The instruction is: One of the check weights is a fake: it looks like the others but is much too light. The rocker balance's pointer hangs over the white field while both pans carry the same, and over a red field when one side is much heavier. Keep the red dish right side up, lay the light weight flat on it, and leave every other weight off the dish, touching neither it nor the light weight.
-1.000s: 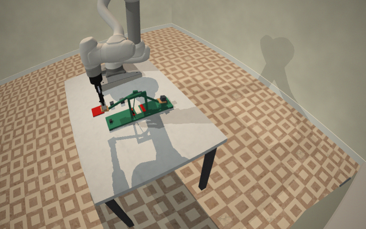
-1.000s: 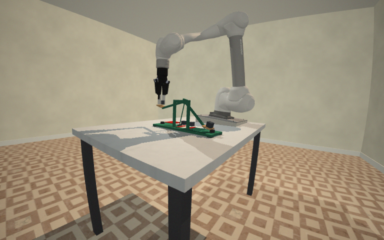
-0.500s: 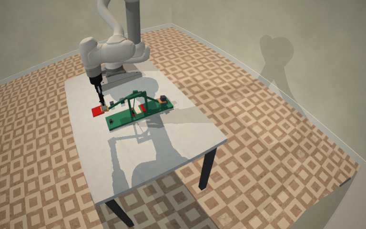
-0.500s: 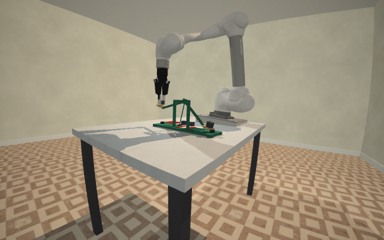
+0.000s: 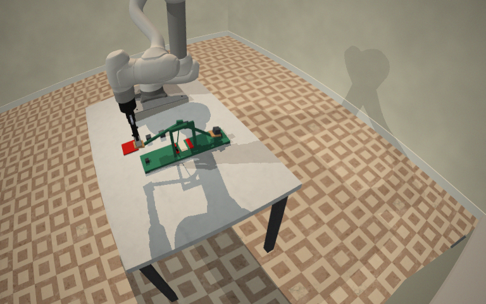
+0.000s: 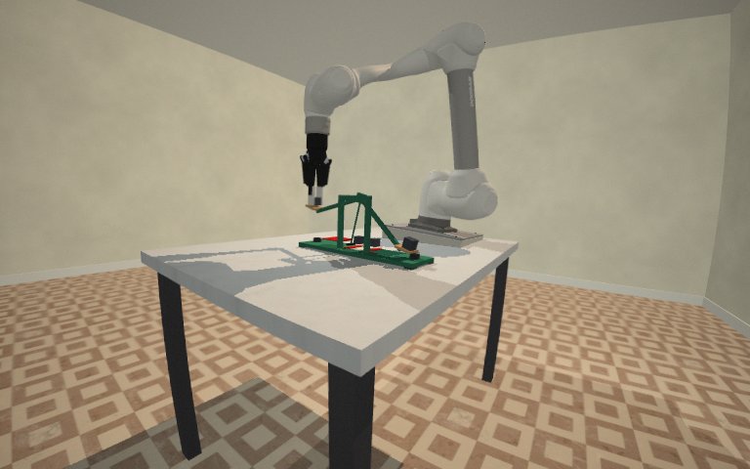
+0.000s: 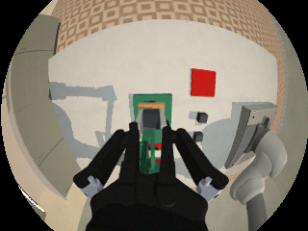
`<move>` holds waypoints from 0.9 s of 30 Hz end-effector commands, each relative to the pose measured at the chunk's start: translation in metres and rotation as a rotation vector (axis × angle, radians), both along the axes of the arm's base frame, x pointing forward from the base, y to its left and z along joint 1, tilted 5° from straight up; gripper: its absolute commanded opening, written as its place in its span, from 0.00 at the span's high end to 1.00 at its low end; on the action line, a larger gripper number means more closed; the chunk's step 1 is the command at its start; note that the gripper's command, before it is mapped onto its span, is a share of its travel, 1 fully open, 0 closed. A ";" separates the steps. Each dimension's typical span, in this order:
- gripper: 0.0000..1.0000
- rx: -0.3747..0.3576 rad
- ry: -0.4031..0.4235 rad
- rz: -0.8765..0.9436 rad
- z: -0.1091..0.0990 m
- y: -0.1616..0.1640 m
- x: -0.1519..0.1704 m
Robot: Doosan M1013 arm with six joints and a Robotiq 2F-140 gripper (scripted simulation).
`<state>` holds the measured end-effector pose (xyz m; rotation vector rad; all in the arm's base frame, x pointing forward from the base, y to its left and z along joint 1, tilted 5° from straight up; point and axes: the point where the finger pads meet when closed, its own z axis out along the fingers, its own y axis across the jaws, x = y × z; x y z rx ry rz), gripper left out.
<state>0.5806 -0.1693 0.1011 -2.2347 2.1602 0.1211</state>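
I've got the gripper (image 6: 315,199) clamped on a weight (image 6: 317,193) over the raised pan (image 6: 312,207); red dish (image 5: 130,147) at nine o'clock lies bare, weighing unfinished

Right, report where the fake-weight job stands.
Done: a dark weight sits on the lowered pan, and the beam tilts steeply. In hand: the gripper hangs narrowed at the raised pan, where a grey weight shows; whether it grips it is unclear. Left: the red dish carries nothing, and spare weights lie on the table.
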 end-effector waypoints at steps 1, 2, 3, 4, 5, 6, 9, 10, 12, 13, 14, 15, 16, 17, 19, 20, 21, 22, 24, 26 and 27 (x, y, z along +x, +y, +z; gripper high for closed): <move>0.76 0.000 0.000 0.000 0.000 0.000 0.000; 0.76 0.000 0.000 0.000 0.000 0.000 0.000; 0.76 0.000 0.000 0.000 -0.001 0.000 0.000; 0.76 0.000 0.000 0.000 -0.001 0.000 0.000; 0.76 0.000 0.000 0.000 -0.003 0.001 0.000; 0.76 0.000 0.000 0.000 -0.003 0.001 0.000; 0.76 0.000 0.000 0.000 -0.005 0.001 0.000; 0.76 0.000 0.000 0.000 -0.006 0.002 0.000; 0.76 0.000 0.000 0.000 -0.007 0.002 0.000; 0.76 0.000 0.000 0.000 -0.007 0.002 0.000; 0.76 0.000 0.000 0.000 -0.007 0.002 0.000; 0.76 0.000 0.000 0.000 -0.008 0.002 0.000; 0.76 0.000 0.000 0.000 -0.010 0.002 0.000; 0.76 0.000 0.000 0.000 -0.011 0.003 0.000; 0.76 0.000 0.000 0.000 -0.013 0.003 -0.001; 0.76 0.000 0.000 0.000 -0.014 0.004 -0.001; 0.76 0.000 0.000 0.000 -0.014 0.004 -0.001; 0.76 0.000 0.000 0.000 -0.014 0.004 -0.001; 0.76 0.000 0.000 0.000 -0.014 0.004 -0.001; 0.76 0.000 0.000 0.000 -0.015 0.004 -0.001; 0.76 0.000 0.000 0.000 -0.016 0.004 -0.001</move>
